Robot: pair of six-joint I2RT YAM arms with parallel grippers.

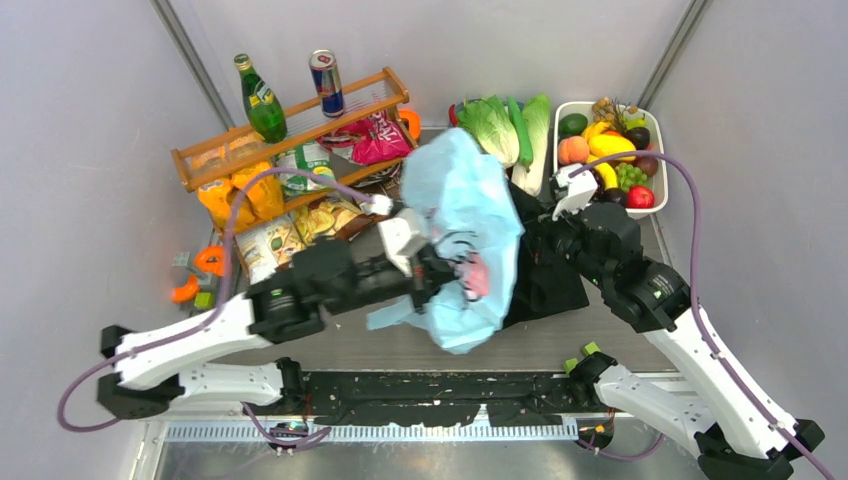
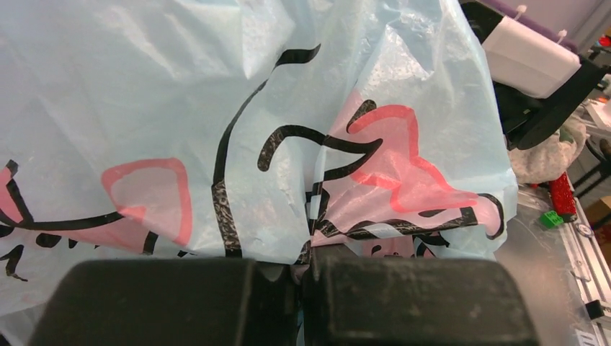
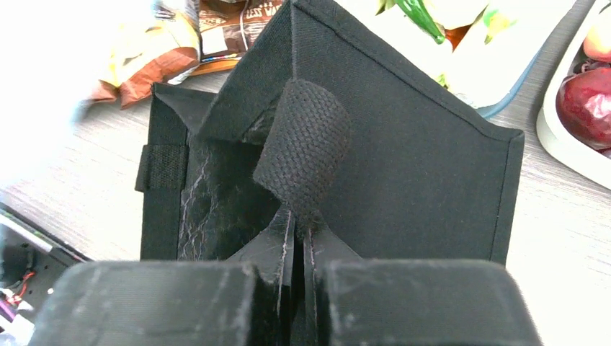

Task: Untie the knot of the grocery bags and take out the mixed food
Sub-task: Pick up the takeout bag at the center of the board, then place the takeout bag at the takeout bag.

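Pinching a fold of the blue bag (image 2: 238, 108) in the left gripper (image 2: 302, 268), fingers pressed together with only thin plastic between them, just under the pink and black print. From above, holding that bag lifted and spread at mid-table, overlapping the left edge of the tote (image 1: 552, 285). Clamping black fabric of the tote in the right gripper (image 3: 299, 268), fingers closed tight on a pleat directly below a curled strap (image 3: 306, 144), with the tote lifted off the table (image 1: 400, 345). Cannot make out a knot on either bag. Behind the bags, side by side: cabbage (image 1: 488, 128), cucumber (image 1: 519, 130), leek (image 1: 538, 135), just left of a fruit tray (image 1: 663, 185). At far left, snack packets (image 1: 290, 235) beneath a wooden rack (image 1: 300, 130), well apart from both grippers.
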